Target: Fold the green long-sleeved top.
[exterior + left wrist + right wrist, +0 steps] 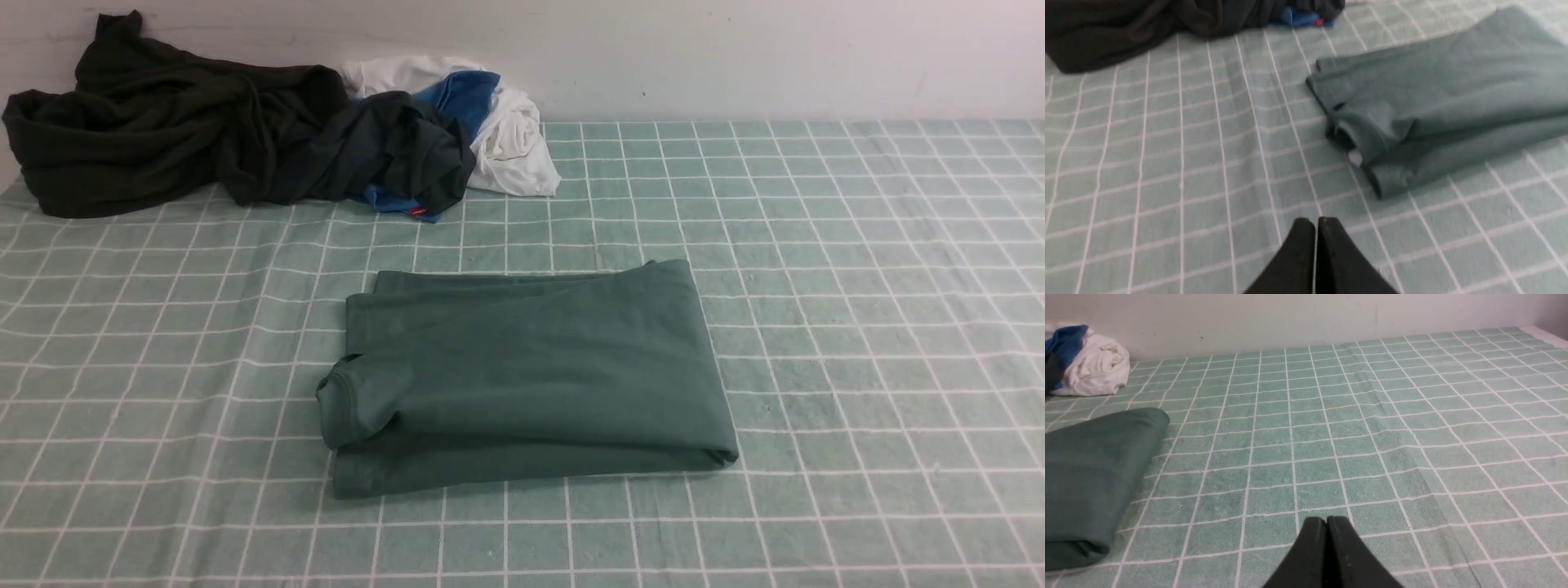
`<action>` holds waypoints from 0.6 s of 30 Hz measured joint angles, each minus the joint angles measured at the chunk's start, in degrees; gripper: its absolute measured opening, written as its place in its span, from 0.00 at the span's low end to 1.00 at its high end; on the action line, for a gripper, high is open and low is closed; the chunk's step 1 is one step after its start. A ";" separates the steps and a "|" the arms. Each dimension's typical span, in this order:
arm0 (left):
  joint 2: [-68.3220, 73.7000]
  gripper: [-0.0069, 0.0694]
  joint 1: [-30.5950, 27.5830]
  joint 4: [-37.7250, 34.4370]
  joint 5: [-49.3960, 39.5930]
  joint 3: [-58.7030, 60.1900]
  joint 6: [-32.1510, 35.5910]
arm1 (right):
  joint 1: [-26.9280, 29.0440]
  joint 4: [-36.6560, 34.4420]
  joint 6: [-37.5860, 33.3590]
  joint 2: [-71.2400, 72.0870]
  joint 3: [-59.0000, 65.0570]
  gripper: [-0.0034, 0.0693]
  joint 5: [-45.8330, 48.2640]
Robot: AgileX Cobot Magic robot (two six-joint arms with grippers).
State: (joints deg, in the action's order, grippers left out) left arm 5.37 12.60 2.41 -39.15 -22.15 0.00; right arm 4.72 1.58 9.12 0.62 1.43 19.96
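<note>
The green long-sleeved top (531, 367) lies folded into a compact rectangle in the middle of the checked tablecloth, its collar end toward the left. It also shows in the left wrist view (1437, 94) and at the edge of the right wrist view (1090, 477). My left gripper (1316, 222) is shut and empty, above bare cloth, apart from the top's collar end. My right gripper (1327, 520) is shut and empty, above bare cloth to the right of the top. Neither gripper shows in the front view.
A pile of clothes sits at the back left against the wall: a very dark olive garment (147, 122), a charcoal garment (400, 151) with a tiny red tag, and a white and blue one (506, 122). The green checked tablecloth (857, 286) covers the table.
</note>
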 joint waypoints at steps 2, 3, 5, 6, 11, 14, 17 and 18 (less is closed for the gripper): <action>-0.38 0.09 -2.81 -1.27 5.97 2.76 0.71 | 0.00 0.00 -0.39 0.00 0.00 0.03 0.00; -1.00 0.09 -5.94 -3.36 12.79 5.91 2.68 | 0.00 0.00 -0.99 0.00 0.00 0.03 0.00; -2.42 0.09 -10.99 -6.60 22.48 11.04 6.01 | 0.00 0.00 -1.20 0.00 0.00 0.03 0.00; -3.24 0.09 -13.09 -7.74 25.15 13.27 7.46 | 0.00 0.00 -1.20 0.00 0.00 0.03 0.00; -5.97 0.09 -18.66 -7.49 28.93 22.09 9.14 | 0.00 0.00 -1.15 0.00 -0.07 0.03 0.20; -5.97 0.09 -18.62 -4.89 28.31 23.75 5.79 | 0.00 0.00 -1.15 0.00 -0.07 0.03 0.22; -5.97 0.09 -17.12 -1.80 24.69 23.81 0.00 | 0.00 0.00 -1.15 0.00 -0.07 0.03 0.22; -5.97 0.09 -17.01 -1.55 24.36 23.81 0.00 | 0.00 0.00 -1.15 0.00 -0.07 0.03 0.22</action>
State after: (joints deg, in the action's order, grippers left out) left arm -0.60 -4.41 0.86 -14.78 1.66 0.00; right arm 4.72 1.58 7.98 0.62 1.37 20.18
